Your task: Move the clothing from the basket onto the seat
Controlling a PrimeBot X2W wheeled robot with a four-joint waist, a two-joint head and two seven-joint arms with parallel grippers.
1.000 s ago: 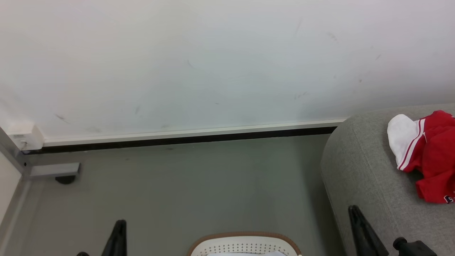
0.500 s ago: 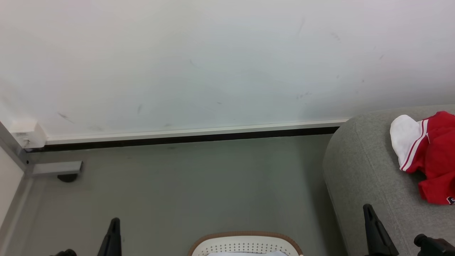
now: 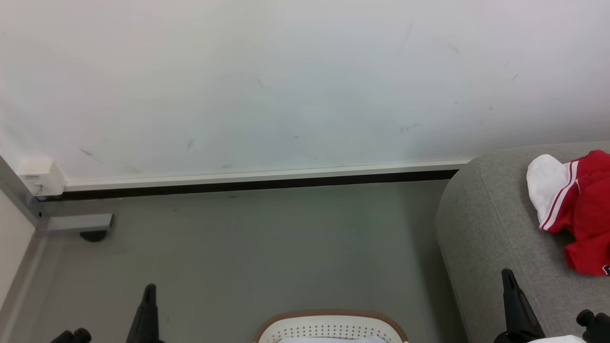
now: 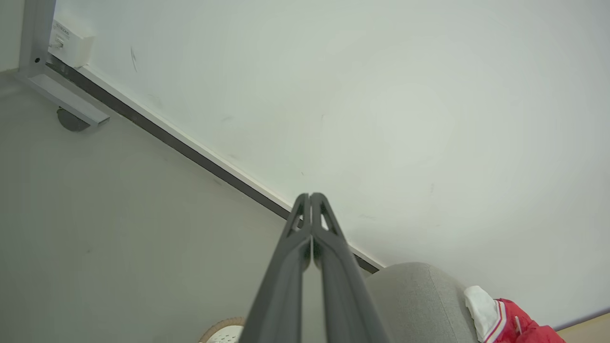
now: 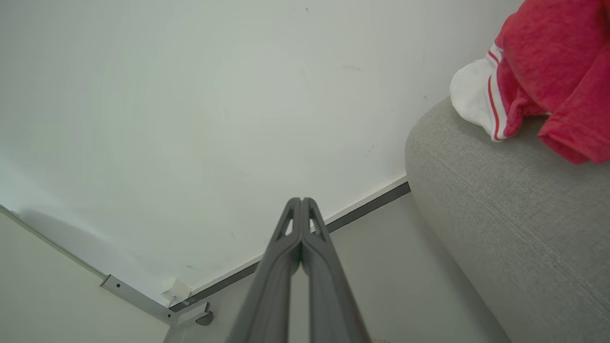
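The red clothing [image 3: 579, 209] with a white panel and striped trim lies on the grey seat [image 3: 486, 228] at the right; it also appears in the left wrist view [image 4: 505, 321] and the right wrist view [image 5: 538, 66]. The white perforated basket [image 3: 329, 326] with its tan rim peeks in at the bottom centre of the head view. My left gripper [image 3: 148, 290] rises at the lower left, shut and holding nothing [image 4: 310, 196]. Low over the seat's near edge stands my right gripper [image 3: 506, 274], with its fingers pressed together and nothing between them [image 5: 301, 200].
A white wall with a dark baseboard [image 3: 248, 183] runs across ahead. A metal frame foot with a caster [image 3: 78, 224] and a white wall box [image 3: 40, 176] sit at the left. Grey floor [image 3: 262, 247] lies between basket, wall and seat.
Both grippers have shut in the head view, the left drifting left, the right drifting right. The view itself shifted slightly.
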